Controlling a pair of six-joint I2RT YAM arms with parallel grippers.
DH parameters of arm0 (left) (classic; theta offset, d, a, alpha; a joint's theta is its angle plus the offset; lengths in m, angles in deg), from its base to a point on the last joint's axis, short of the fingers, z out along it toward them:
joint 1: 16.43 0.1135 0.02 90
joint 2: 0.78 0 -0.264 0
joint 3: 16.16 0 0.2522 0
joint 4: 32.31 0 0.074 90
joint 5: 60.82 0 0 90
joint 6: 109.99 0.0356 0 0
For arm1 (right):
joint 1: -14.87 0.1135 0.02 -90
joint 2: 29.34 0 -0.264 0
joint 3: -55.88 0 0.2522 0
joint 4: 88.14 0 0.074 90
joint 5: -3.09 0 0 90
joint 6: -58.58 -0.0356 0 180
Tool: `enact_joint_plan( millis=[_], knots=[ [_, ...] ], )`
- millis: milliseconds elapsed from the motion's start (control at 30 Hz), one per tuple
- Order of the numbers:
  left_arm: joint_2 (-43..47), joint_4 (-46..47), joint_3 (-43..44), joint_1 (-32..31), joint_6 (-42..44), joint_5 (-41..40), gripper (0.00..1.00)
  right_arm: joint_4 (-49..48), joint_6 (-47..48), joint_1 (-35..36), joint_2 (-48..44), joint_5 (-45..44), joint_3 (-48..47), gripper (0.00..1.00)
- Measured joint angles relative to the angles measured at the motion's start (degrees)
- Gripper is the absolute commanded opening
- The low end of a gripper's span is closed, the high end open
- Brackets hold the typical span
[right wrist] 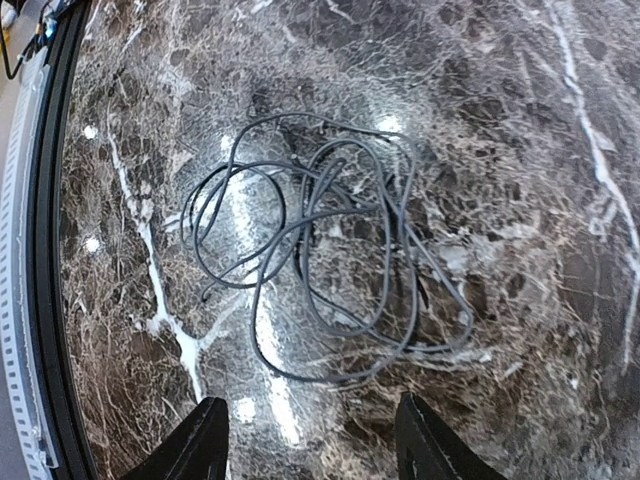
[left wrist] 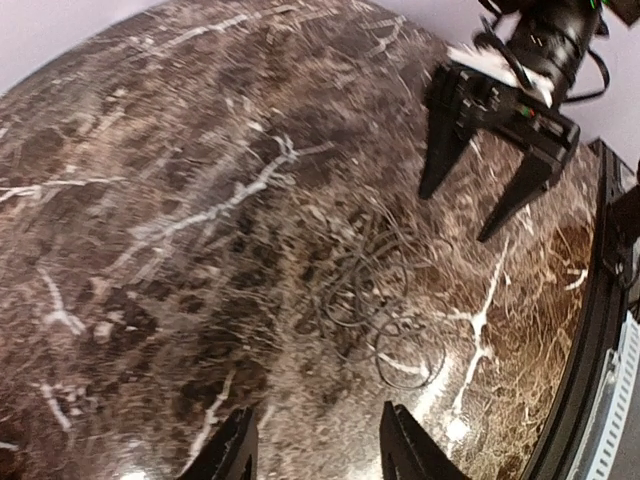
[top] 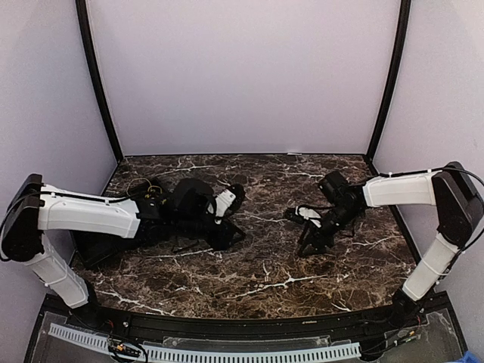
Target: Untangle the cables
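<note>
So here's my view of the marble counter (top: 265,280). It's dark and veiny, which is why the overhead cam is nearly useless for this job: I can hardly pick the wires out against it. The left arm (top: 87,213) and right arm (top: 397,189) both reach in low from their own sides and face each other across the middle. I reckon that's on purpose, so each wrist cam gets its own angle on the mess. The left pincer (left wrist: 315,455) is spread fairly wide with nothing between its fingers, sitting short of the pile. The right pincer (right wrist: 310,445) is likewise open and empty. Its tips point down and hang above the counter on the opposite side of the pile, not touching anything as far as I can tell. Then the cables (right wrist: 320,260) themselves: thin dark grey wires, way skinnier than a finger. They lie flat in one loose heap of overlapping loops between the two pincers, not far from the black rim (right wrist: 48,300) at the near edge. Nothing looks teased apart yet. My guess is the jaws are open so one can drop onto an outer loop while the other pulls the opposite way. With wire this thin, the risk is pinching two strands at once.
</note>
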Motion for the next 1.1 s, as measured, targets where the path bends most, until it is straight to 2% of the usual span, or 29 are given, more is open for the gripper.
enact_joint_plan(
  millis=[100,167,200,267,400,467,767,1100],
  knots=[
    [-6.29,2.8,0.0,-4.48,0.57,-0.83,0.45,-0.15,-0.48,2.75,3.15,-1.55,-1.51,0.56],
    [-9.11,4.66,0.0,-6.43,0.28,-0.79,0.45,-0.31,-0.92,4.2,5.29,-2.67,-2.75,0.47],
    [-10.21,5.79,0.0,-6.71,0.07,-0.79,0.45,-0.33,-1.27,4.68,6.34,-3.21,-3.5,0.36],
    [-11.63,8.11,-0.07,-7.17,-0.72,-0.98,0.45,-0.39,-1.75,5.29,8.24,-4.04,-5.11,0.23],
    [-11.96,11.74,-0.44,-7.17,-2.12,-1.53,0.45,-0.57,-2.73,5.49,9.73,-5.38,-6.93,0.08],
    [-11.96,13.53,-0.68,-7.15,-2.51,-1.84,0.45,-0.55,-3.28,5.49,9.68,-5.7,-7.19,0.03],
    [-11.98,23.91,-5.33,-8.0,-1.09,-1.64,0.48,5.92,-2.97,5.49,5.44,-6.32,-11.74,0.0],
    [-17.51,40.72,-5.77,-8.28,-1.03,-0.55,0.55,15.93,-0.57,5.49,-0.28,1.51,-20.17,0.0]
  ],
)
